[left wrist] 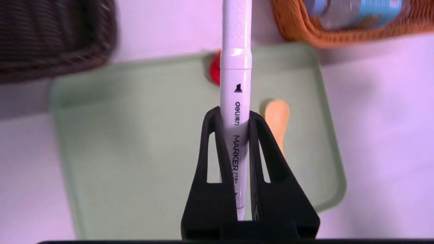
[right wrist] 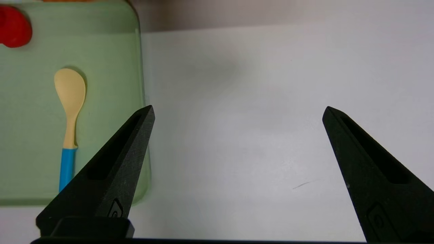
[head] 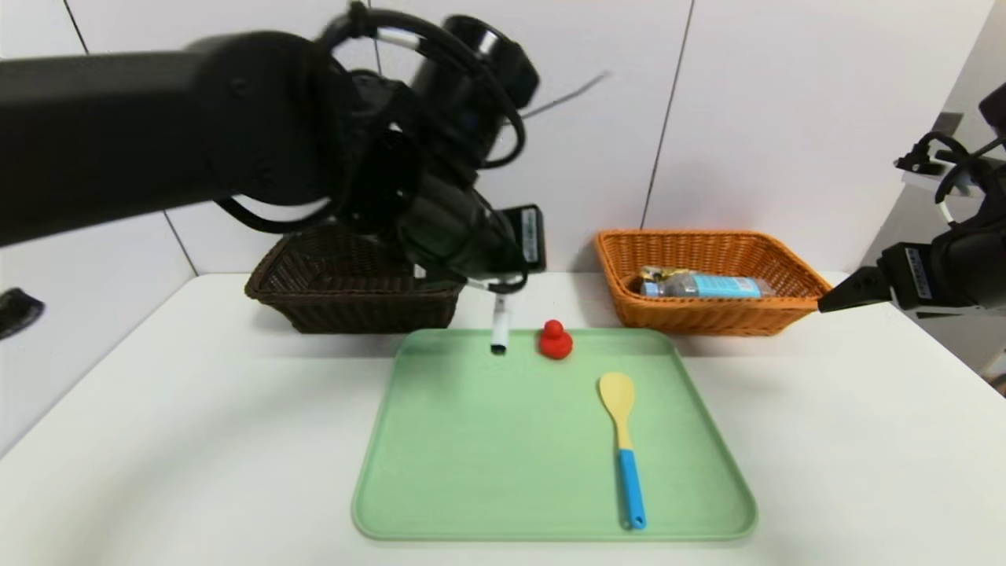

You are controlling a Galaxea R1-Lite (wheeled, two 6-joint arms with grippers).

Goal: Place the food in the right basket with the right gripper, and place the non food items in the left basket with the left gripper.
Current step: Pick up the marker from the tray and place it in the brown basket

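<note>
- The left pincer [left wrist: 234,113] grips the white marker [left wrist: 236,88] by its barrel, between both fingers; it hangs above the back part of the green tray [head: 550,440].
- The marker sticks out past the left pincer's fingertips, its other end reaching back between the fingers.
- The red toy [head: 556,343] sits on the tray near its back edge, apart from the left pincer.
- The spatula [head: 622,440], pale-headed with a blue handle, lies on the tray's right part, touched by neither pincer.
- The dark brown basket [head: 354,309] stands behind the tray to the left, on the white desk [head: 236,440].
- The orange basket [head: 707,321] stands behind the tray to the right, holding a bottle [head: 711,286].
- The right pincer [right wrist: 238,113] is parked wide open and bare, right of the tray.
</note>
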